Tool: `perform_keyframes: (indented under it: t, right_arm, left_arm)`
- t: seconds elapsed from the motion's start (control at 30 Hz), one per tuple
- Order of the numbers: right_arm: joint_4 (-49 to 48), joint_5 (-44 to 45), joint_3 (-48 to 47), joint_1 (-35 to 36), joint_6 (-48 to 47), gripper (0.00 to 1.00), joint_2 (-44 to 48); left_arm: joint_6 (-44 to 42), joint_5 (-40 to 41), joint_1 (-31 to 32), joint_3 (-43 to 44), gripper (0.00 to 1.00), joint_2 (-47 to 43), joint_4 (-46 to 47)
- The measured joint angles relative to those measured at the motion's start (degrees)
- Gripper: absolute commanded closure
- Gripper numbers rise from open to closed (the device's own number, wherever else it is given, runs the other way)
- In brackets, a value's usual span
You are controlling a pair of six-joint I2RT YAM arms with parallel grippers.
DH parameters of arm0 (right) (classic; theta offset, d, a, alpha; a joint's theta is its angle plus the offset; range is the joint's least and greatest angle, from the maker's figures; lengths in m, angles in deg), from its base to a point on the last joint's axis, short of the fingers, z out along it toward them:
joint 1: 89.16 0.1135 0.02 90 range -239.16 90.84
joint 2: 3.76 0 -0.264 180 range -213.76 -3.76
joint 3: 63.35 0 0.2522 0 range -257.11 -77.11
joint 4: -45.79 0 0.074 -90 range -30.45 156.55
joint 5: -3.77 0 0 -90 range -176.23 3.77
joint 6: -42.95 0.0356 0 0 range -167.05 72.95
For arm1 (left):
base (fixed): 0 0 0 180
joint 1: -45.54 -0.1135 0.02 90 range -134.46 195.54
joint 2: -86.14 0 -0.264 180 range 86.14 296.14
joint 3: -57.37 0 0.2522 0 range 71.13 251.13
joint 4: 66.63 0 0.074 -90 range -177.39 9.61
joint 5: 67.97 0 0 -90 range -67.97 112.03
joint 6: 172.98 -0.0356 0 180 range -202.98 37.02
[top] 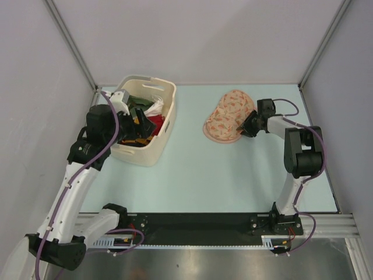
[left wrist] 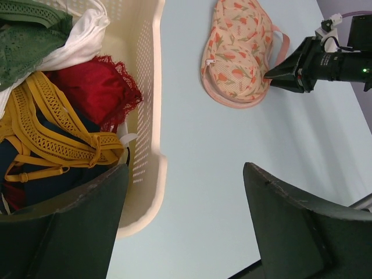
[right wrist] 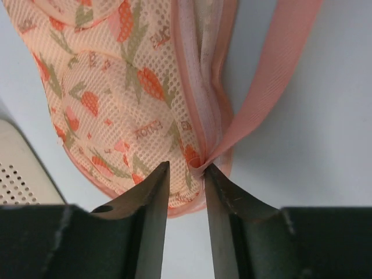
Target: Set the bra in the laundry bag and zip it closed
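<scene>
Grey walls enclose the pale green table (top: 233, 175), where we see the bra (left wrist: 96, 87), deep red and lacy, heaped among clothes in a cream basket (top: 157, 149) at the far left corner. The left gripper (left wrist: 186, 168) hangs above, fingers wide apart. The right gripper (right wrist: 186, 168) straddles the pink strap of the laundry bag (top: 224, 119) near the far edge; we cannot tell if it pinches.

- The setting was a robotics lab test cell.
- Plain grey panels (top: 204, 35) and metal corner posts (top: 70, 41) enclosed a pale green table (top: 221, 181).
- The left arm (top: 70, 186) and right arm (top: 300, 157) stood bolted to a black base rail (top: 198, 224).
</scene>
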Motion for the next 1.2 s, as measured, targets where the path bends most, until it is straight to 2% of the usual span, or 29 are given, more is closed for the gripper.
perform_keyframes:
  t: [0.1,0.23,0.27,0.3,0.37,0.53,0.67,0.8,0.97,1.1,1.2]
  right_arm:
    - [0.11,1.29,-1.11,0.09,1.49,0.75,-1.22]
    - [0.13,3.02,-1.68,0.09,2.08,0.75,-1.29]
    - [0.13,3.34,-1.68,0.09,2.03,0.78,-1.29]
    - [0.17,3.80,-1.68,0.09,1.88,0.89,-1.29]
    - [0.02,4.24,-1.68,0.04,1.29,1.00,-1.29]
    - [-0.09,5.35,-1.55,-0.22,-0.11,1.00,-1.27]
    - [1.14,6.23,2.47,-0.70,-1.70,1.00,2.23]
    - [5.25,6.71,9.73,-2.29,-3.96,1.00,12.04]
    - [13.09,8.35,16.41,-5.38,-8.48,1.00,27.54]
    - [20.59,10.99,18.43,-8.09,-11.63,1.00,35.89]
    - [26.10,13.51,18.29,-7.58,-14.05,1.00,39.87]
  left_arm:
    - [-1.22,-0.04,0.02,0.17,0.15,-0.22,-0.42]
    - [-1.86,-0.11,0.63,0.17,0.17,-0.63,-1.64]
    - [-1.84,-0.26,0.85,0.17,0.18,-0.83,-1.95]
    - [-1.77,-0.63,1.05,0.17,0.18,-1.14,-2.16]
    - [-1.27,-1.68,1.22,-0.07,0.20,-2.19,-2.34]
    - [1.97,-5.07,1.29,-3.41,0.21,-8.48,-2.99]
    - [6.32,-7.37,1.29,-9.57,0.23,-16.37,-3.37]
    - [8.74,-8.55,1.29,-10.91,0.23,-20.22,-5.20]
    - [10.29,-9.20,1.29,-10.84,0.23,-19.58,-5.40]
    - [11.02,-9.40,1.29,-10.64,0.23,-18.56,-5.57]
    - [11.50,-9.33,1.29,-10.64,0.23,-18.95,-5.66]
